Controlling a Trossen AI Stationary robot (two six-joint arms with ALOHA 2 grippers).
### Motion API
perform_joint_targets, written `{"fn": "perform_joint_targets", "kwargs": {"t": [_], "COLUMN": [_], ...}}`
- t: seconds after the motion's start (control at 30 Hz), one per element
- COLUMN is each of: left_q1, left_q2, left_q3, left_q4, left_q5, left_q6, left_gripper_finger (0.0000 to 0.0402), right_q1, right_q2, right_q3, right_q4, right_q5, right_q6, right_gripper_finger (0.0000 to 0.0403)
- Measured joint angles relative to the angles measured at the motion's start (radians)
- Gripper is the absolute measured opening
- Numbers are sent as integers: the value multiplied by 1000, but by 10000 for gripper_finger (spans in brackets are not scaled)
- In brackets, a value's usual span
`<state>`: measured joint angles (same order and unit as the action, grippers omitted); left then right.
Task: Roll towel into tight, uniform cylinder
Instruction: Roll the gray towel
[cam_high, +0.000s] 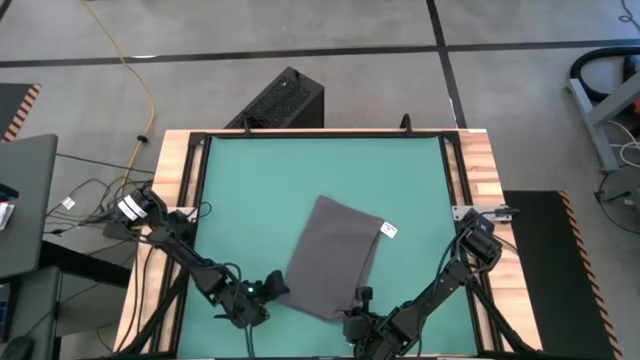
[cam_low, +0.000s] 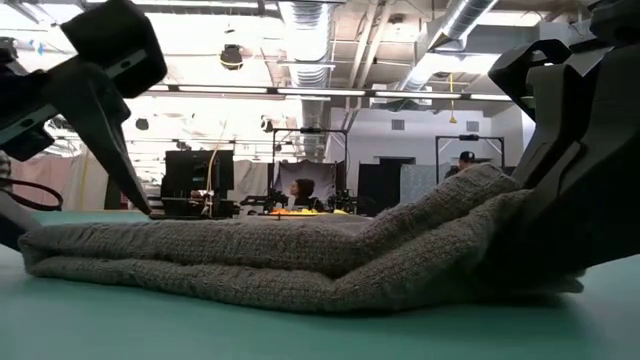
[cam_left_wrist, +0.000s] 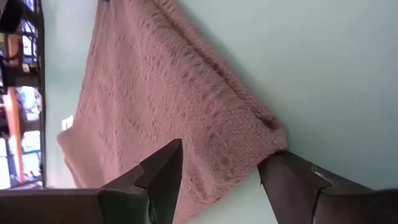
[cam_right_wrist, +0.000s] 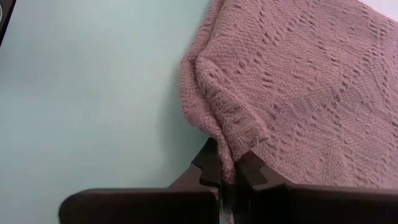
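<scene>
The towel lies mostly flat on the green mat, toward the near half, turned at an angle, its white tag at the far right edge. My right gripper is clenched on the towel's near corner; from the right wrist the fingers pinch a fold of knit, and in the low view that end of the cloth rises off the mat. My left gripper sits at the near left corner, fingers spread with the corner between them, not pinching it. A black box stands on the floor beyond the table's far edge.
</scene>
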<state>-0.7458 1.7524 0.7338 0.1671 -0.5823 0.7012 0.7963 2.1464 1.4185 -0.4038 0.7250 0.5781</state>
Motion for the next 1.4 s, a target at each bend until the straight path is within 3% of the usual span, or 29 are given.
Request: {"fn": "perform_joint_targets", "kwargs": {"t": [0.2,0.4,0.47,0.63,0.8,1.4], "left_q1": [3,-2,-14,-69,-96,127], "left_q2": [2,2,2,1,1,-76], "left_q3": [9,10,10,55,149,172], "left_q4": [46,44,45,47,15,-62], "left_q5": [40,35,24,-32,-41,263], "left_q6": [-26,-141,-188,-333,-429,-685], "left_gripper_finger": [149,33,11,7,3,2], "right_q1": [0,17,30,68,75,99], "right_q2": [0,0,0,0,-1,-1], "right_q3": [0,14,36,123,202,335], "right_q4": [0,-3,-4,-92,-290,-591], "right_q5": [1,11,11,10,8,-30], "right_q6": [19,96,100,119,321,642], "right_gripper_finger": [23,23,23,23,23,23]}}
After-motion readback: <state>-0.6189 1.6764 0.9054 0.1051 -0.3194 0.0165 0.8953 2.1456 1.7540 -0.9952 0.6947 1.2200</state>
